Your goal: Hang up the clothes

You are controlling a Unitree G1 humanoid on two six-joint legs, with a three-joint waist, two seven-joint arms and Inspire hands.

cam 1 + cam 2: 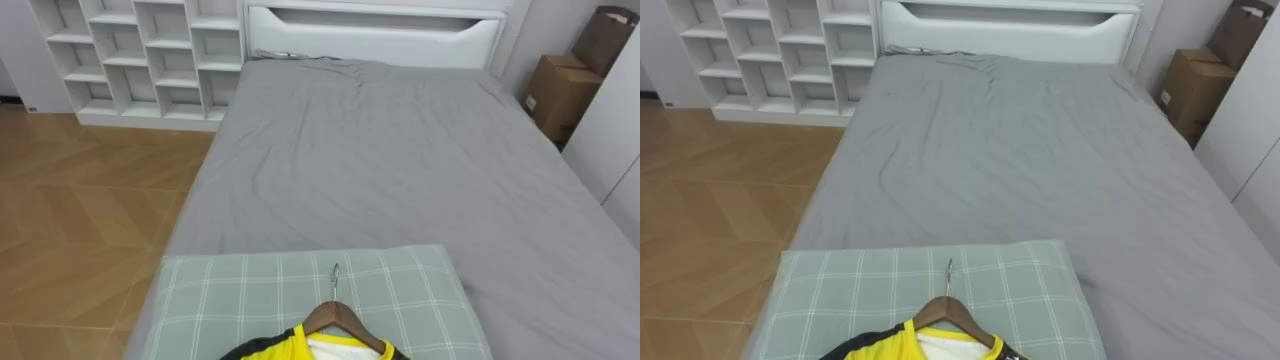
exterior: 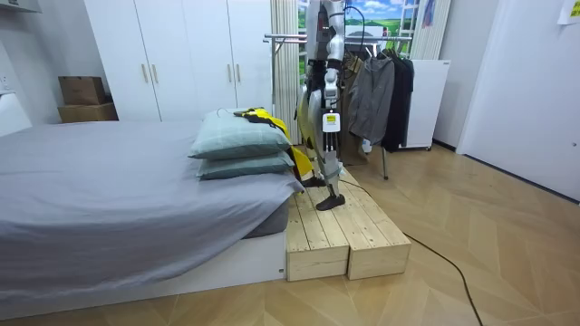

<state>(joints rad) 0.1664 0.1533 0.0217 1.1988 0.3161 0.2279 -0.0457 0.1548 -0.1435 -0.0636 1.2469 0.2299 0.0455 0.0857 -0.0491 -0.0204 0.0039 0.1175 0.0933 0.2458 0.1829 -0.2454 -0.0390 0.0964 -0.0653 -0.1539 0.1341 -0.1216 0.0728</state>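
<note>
Yellow shirt [image 1: 272, 348], black-trimmed, white inside collar, on wooden hanger [image 1: 341, 315], lying at near edge of checked green pillow [image 1: 240, 290], grey bed [image 1: 380, 150], robot's hands [image 2: 331, 122] at its sides, the one nearer the room camera open, the other open or closed cannot be told.

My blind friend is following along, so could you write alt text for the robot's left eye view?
A yellow garment on a wooden hanger with a metal hook lies on a pale green checked pillow at the near end of a grey-sheeted bed. White cubby shelves stand left, brown cardboard boxes right.

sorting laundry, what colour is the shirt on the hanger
The shirt is yellow with black trim; left eye view.
</note>
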